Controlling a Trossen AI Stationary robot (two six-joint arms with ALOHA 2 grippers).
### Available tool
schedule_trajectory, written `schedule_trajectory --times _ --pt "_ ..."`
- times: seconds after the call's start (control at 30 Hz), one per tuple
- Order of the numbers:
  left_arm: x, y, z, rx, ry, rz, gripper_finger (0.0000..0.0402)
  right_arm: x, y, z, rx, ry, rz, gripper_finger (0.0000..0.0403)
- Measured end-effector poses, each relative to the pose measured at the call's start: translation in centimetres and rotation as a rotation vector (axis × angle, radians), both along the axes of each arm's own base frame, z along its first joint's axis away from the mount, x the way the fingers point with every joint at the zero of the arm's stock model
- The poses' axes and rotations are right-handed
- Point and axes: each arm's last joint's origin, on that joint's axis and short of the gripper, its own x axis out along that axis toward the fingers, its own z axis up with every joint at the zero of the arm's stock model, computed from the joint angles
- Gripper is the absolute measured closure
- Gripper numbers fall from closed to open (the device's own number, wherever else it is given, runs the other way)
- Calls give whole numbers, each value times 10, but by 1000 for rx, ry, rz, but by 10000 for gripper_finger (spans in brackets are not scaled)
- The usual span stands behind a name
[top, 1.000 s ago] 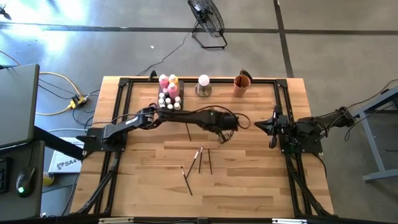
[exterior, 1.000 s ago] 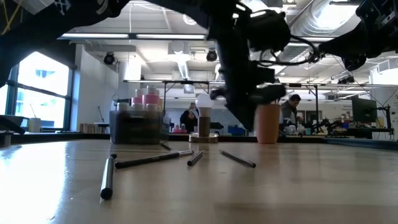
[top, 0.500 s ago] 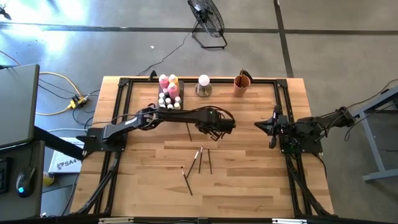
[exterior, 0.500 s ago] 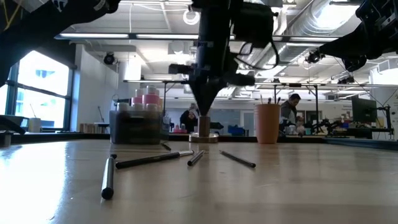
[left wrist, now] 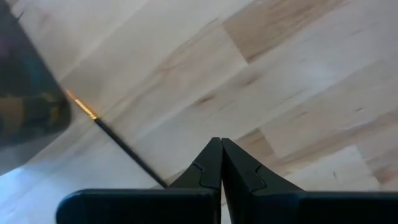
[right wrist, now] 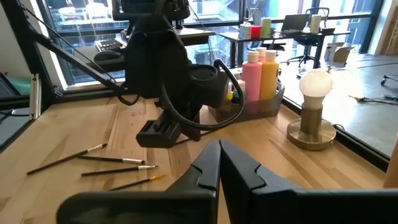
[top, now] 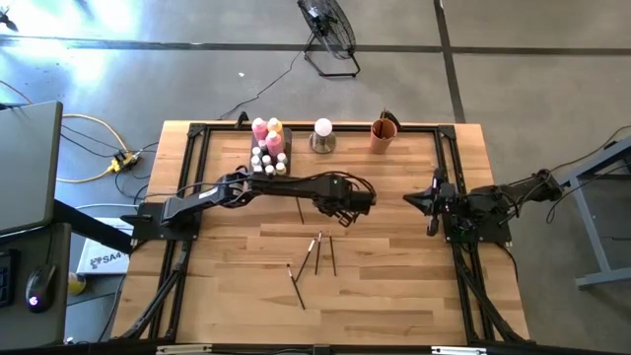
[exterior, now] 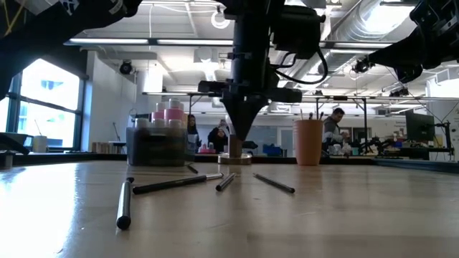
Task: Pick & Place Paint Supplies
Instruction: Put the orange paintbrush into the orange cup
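your left hand (top: 333, 219) hangs closed and empty above the bench (top: 394, 286), near loose paintbrushes (top: 317, 253); right hand (top: 431, 200) closed at the edge.

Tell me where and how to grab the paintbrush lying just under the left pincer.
Grip the paintbrush near the middle of its thin dark handle, coming straight down from above with the fingers set across its length. It lies flat on the wooden table, so there is no way under it from the side. The left pincer, shut now, hangs over it and would have to open first.
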Motion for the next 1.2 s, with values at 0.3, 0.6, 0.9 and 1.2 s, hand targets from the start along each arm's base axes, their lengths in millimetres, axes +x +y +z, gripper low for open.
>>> schedule_trajectory --times 0.3,0.6,0.9,1.2 --pt "20 -34 -15 165 -61 -373 401 0 1 0 3 2 32 401" --pt "39 -35 3 318 -106 -819 401 0 1 0 4 2 46 401" --pt "45 -30 4 320 -179 -802 402 0 1 0 1 2 46 401" --pt "52 -24 9 388 -202 -887 402 0 1 0 1 2 46 401"
